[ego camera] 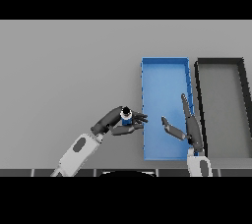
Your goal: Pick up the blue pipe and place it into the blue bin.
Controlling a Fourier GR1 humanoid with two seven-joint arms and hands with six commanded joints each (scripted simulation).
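The left robot hand (118, 122) has its fingers and thumb curled round the blue pipe (126, 116), grasping it just beside the left wall of the blue bin (165, 73), outside the bin. The pipe's dark end faces up. The right robot hand (189, 127) shows over the bin's right part, released, its fingers straight and thumb spread. A black bin (220, 62) stands just right of the blue one on the grey bench (69, 70).

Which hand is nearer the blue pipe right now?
Left. The left hand is curled round the blue pipe, just left of the blue bin. The right hand hangs open over the bin, apart from the pipe.
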